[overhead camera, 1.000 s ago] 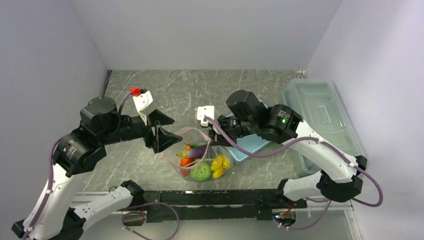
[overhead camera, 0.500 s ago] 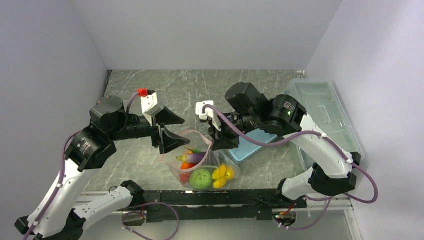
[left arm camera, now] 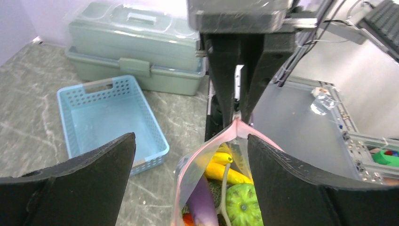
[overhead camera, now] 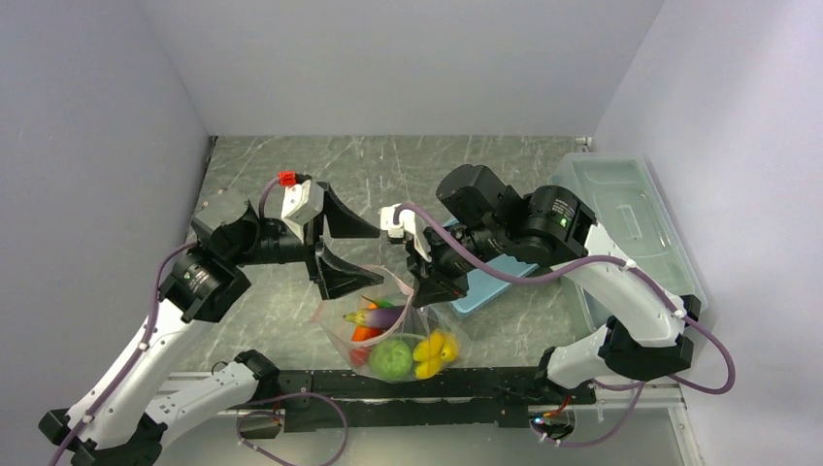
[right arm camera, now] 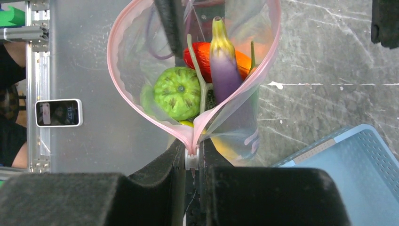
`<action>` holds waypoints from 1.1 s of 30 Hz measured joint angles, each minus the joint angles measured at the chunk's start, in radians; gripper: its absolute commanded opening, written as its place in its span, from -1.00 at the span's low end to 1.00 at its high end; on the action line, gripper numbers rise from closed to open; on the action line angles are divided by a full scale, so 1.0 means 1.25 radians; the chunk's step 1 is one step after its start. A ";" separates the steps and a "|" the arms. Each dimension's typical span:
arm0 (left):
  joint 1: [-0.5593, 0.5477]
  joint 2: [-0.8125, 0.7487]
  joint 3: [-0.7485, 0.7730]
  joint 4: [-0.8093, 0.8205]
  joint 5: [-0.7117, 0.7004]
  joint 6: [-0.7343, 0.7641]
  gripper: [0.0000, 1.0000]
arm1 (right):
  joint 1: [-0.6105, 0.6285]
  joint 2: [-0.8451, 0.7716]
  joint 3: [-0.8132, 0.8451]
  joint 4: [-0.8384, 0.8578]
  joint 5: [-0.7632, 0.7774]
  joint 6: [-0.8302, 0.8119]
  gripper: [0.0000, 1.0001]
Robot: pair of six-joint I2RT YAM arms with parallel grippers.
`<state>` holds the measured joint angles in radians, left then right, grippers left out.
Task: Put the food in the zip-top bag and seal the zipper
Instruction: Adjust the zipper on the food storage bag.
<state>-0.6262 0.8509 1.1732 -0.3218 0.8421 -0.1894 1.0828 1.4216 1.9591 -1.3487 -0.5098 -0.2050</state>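
The clear zip-top bag (overhead camera: 388,335) stands open-mouthed near the table's front edge. Its pink zipper (right arm camera: 117,70) forms a wide loop. Inside lies the food: a purple eggplant (right arm camera: 225,66), a green melon (right arm camera: 176,92), an orange carrot (right arm camera: 202,54), a thin pod (right arm camera: 200,80) and yellow bananas (left arm camera: 226,172). My right gripper (right arm camera: 192,157) is shut on the zipper's white slider at the mouth's right end, also seen from the top (overhead camera: 419,289). My left gripper (overhead camera: 361,254) is open wide at the bag's other end. In the left wrist view its jaws (left arm camera: 190,141) straddle the mouth.
A light-blue basket (overhead camera: 490,282) sits behind the bag to the right, empty in the left wrist view (left arm camera: 108,117). A clear lidded box (overhead camera: 621,223) lies along the right wall. A black rail (overhead camera: 417,383) runs along the near edge.
My left gripper has opened wider and moved right toward the bag's mouth. The right gripper and the bag have shifted slightly toward the near edge.
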 measured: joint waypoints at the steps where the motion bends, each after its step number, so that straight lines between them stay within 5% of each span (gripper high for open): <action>1: 0.000 0.003 -0.002 0.018 0.013 -0.010 0.84 | 0.001 0.001 0.000 -0.001 -0.001 0.001 -1.00; 18: -0.003 0.096 -0.047 0.201 0.256 -0.121 0.84 | 0.001 0.004 0.000 0.017 -0.031 0.025 -1.00; 33: -0.035 0.060 -0.040 0.032 0.268 -0.049 0.85 | 0.004 0.069 0.066 0.020 0.088 0.113 -1.00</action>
<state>-0.6704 0.9260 1.1229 -0.2821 1.1770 -0.2504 1.0874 1.5078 2.0418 -1.3239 -0.4004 -0.0639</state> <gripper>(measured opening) 0.920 0.138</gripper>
